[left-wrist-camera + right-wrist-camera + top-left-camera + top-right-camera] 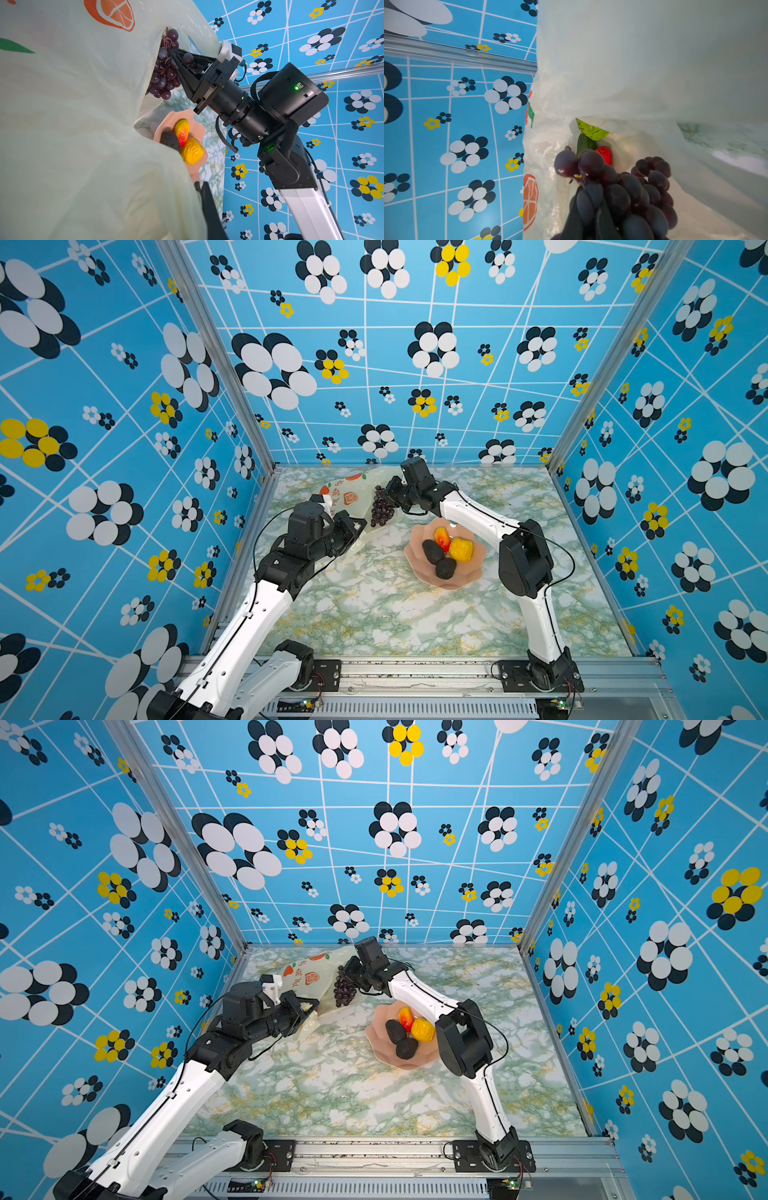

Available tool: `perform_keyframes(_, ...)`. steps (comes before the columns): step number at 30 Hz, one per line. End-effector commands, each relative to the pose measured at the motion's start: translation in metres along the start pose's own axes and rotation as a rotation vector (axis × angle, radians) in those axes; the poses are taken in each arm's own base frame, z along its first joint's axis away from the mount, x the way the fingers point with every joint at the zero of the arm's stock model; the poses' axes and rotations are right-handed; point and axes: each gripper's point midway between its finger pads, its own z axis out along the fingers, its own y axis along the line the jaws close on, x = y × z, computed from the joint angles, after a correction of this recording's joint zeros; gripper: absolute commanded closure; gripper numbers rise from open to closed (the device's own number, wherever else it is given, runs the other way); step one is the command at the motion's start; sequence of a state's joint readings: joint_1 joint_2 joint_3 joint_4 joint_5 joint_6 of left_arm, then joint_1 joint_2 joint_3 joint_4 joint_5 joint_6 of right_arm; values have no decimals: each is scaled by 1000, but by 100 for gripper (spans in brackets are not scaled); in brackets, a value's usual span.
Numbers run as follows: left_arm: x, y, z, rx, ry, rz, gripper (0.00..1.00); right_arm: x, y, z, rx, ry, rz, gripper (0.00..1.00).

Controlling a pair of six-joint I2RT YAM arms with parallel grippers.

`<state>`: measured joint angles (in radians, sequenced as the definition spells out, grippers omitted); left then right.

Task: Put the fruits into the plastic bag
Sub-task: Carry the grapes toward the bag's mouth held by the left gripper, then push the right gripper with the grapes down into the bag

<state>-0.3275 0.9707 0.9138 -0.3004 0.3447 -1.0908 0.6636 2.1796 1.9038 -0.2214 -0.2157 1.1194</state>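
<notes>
Nearest the lens in both top views, the left arm's white link (245,622) (166,1106) fills the lower left. Left of centre, the left gripper (354,526) (306,1007) is pressed together on an edge of the thin, pale-yellow plastic bag printed with orange slices (349,489) (309,974), holding that edge above the green-marbled table (374,614) (332,1094). Just right of it, the right gripper (385,492) (348,972) pinches the dark purple grape bunch (381,512) (345,991), which hangs at the bag's mouth. To the lower right, the pink scalloped bowl (471,572) (376,1023) carries a red-yellow fruit (441,538), a yellow fruit (461,549) and two dark bumpy ovals (433,551).

From the left wrist, the plastic bag (72,124) covers the left two thirds of the frame. The grape bunch (165,79) sits at its opening, upper middle, clamped by the right gripper (174,55). The bowl (197,128) shows just below.

From the right wrist, the grape bunch (623,191) fills the lower middle above the dark fingers (605,226). Beyond it, inside the plastic bag (633,62), lie a light green piece (591,131), a dark green piece (584,142) and a red piece (605,154).
</notes>
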Motion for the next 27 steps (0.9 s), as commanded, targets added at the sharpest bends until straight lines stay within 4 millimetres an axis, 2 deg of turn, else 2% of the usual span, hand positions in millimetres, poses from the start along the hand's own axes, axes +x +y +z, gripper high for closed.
perform_keyframes(1, -9, -18, -3, 47, -22, 14, 100, 2, 52, -19, -141, -11, 5, 97)
perform_keyframes(5, -9, -16, -3, 37, -26, 16, 100, 16, 59, -13, -180, 25, 23, 97)
perform_keyframes(9, -12, -12, -7, 22, -50, 12, 100, 21, 80, -30, -284, -23, -82, 97)
perform_keyframes(11, -12, -11, -6, 22, -48, 7, 100, 29, 96, -38, -382, -30, -174, 95)
perform_keyframes(13, -14, -11, -4, 23, -51, 4, 100, 41, 98, -40, -439, -2, -225, 90)
perform_keyframes(18, -22, -19, -2, 41, -55, 9, 100, 63, 81, -35, -442, 78, -245, 90)
perform_keyframes(19, -23, -21, -2, 44, -54, 12, 100, 69, 67, -31, -416, 85, -241, 90)
perform_keyframes(20, -24, -22, -2, 45, -56, 14, 100, 71, 64, -32, -416, 83, -244, 90)
perform_keyframes(27, -30, -21, -8, 33, -81, 10, 100, 94, 64, -39, -522, 35, -372, 90)
